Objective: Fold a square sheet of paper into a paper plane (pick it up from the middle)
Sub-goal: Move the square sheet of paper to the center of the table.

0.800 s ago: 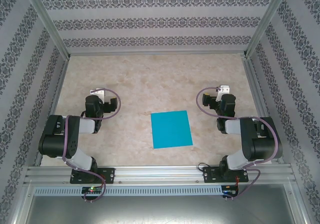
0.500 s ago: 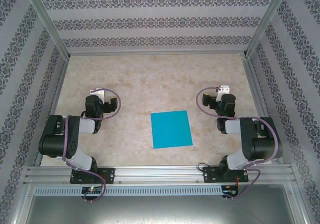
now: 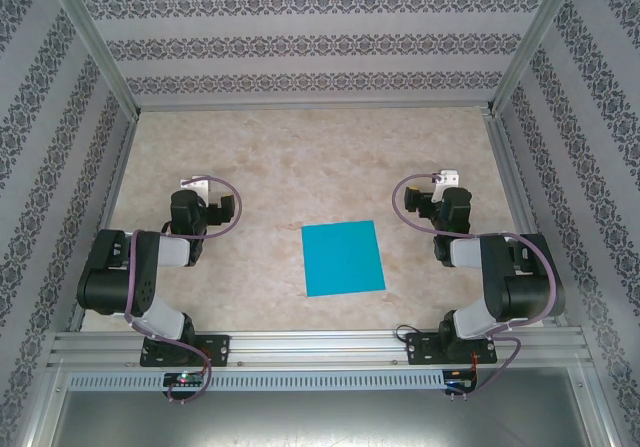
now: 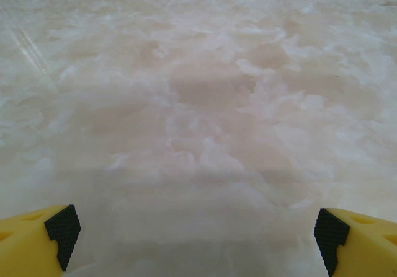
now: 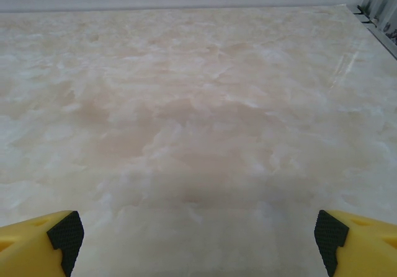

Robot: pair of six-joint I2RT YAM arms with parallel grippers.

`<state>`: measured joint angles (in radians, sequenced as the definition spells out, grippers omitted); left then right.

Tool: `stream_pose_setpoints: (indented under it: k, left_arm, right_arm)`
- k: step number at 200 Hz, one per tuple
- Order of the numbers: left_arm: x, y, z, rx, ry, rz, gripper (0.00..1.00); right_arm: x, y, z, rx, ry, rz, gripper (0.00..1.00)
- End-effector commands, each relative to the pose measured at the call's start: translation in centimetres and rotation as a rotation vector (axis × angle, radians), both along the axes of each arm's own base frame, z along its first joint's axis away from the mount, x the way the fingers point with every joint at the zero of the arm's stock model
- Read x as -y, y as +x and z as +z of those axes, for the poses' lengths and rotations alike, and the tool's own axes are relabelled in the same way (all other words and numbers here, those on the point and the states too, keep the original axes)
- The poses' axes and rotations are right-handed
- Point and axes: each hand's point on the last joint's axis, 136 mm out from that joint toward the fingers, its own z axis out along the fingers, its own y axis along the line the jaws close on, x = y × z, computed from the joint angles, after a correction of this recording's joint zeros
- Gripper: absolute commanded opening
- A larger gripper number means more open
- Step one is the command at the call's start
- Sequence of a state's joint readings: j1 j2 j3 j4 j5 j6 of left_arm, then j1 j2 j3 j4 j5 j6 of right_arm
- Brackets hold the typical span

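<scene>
Turquoise sheet (image 3: 343,258): flat on surface (image 3: 290,157), 5 o'clock of centre, untouched.
Left hand (image 4: 197,230): spread wide, empty.
Right hand (image 5: 198,233): spread wide, empty.
Tip: pinch sheet's middle, not edges.

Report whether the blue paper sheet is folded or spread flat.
Spread flat. The square sheet of paper lies on the table as one plain turquoise square with four straight edges; no crease or doubled layer shows.
</scene>
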<state>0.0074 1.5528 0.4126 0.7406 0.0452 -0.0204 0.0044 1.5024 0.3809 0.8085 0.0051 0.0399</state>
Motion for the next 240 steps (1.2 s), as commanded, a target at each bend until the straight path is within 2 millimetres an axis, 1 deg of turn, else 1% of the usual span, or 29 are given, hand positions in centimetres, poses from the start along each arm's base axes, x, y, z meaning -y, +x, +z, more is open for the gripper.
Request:
stream_pose_setpoints:
  k: [1, 21, 32, 44, 58, 66, 82, 96, 118, 131, 149, 164, 174, 181, 210, 240]
  left_arm:
    - [0.2, 0.9, 3.9, 0.058, 0.032, -0.012, 1.00]
    - [0.3, 0.6, 6.4, 0.045, 0.031, 0.008, 1.00]
    - [0.6, 0.5, 7.8, 0.054, -0.030, 0.021, 1.00]
    - [1.6, 0.1, 9.6, 0.058, -0.106, 0.008, 1.00]
    - [2.7, -0.5, 10.8, 0.011, -0.188, -0.005, 1.00]
    - [3.6, -1.0, 11.1, -0.032, -0.234, -0.023, 1.00]
    - [5.1, -2.4, 11.4, -0.124, -0.320, -0.058, 1.00]
    - [6.6, -3.7, 11.3, -0.201, -0.398, -0.098, 1.00]
    - [8.9, -5.9, 11.1, -0.281, -0.501, -0.161, 1.00]
    - [9.9, -7.1, 10.5, -0.336, -0.543, -0.184, 1.00]
    - [11.0, -8.6, 9.2, -0.419, -0.586, -0.194, 1.00]
    - [12.0, -9.7, 8.7, -0.457, -0.624, -0.217, 1.00]
    - [12.7, -10.4, 8.4, -0.473, -0.650, -0.233, 1.00]
    - [13.2, -10.9, 8.2, -0.490, -0.666, -0.245, 1.00]
    - [13.8, -12.6, 7.1, -0.538, -0.686, -0.254, 1.00]
    - [13.8, -13.6, 6.3, -0.567, -0.693, -0.255, 1.00]
  right_arm:
    - [-1.3, 0.6, 3.7, 0.057, -0.017, 0.075, 0.98]
    - [-3.1, -0.6, 6.6, 0.021, 0.035, 0.159, 0.98]
    - [-4.3, -1.4, 8.6, 0.025, 0.082, 0.202, 0.98]
    - [-5.7, -2.5, 10.5, 0.018, 0.126, 0.247, 0.98]
    - [-7.5, -4.1, 11.7, -0.017, 0.175, 0.296, 0.98]
    - [-8.7, -4.9, 12.2, -0.028, 0.214, 0.331, 0.98]
    - [-10.5, -6.6, 12.4, -0.067, 0.283, 0.364, 0.98]
    - [-11.4, -7.9, 12.1, -0.111, 0.287, 0.355, 0.98]
    - [-13.4, -10.6, 11.5, -0.165, 0.279, 0.398, 0.98]
    - [-14.2, -12.0, 10.9, -0.210, 0.263, 0.397, 0.98]
    - [-14.7, -13.5, 9.8, -0.279, 0.224, 0.370, 0.98]
    - [-15.2, -14.5, 8.8, -0.324, 0.178, 0.345, 0.98]
    - [-16.0, -15.3, 8.0, -0.357, 0.151, 0.353, 0.98]
    - [-16.4, -15.6, 7.5, -0.376, 0.129, 0.348, 0.98]
    - [-18.7, -16.8, 5.5, -0.482, 0.060, 0.362, 0.98]
    - [-20.4, -16.4, 3.6, -0.572, 0.044, 0.346, 0.98]
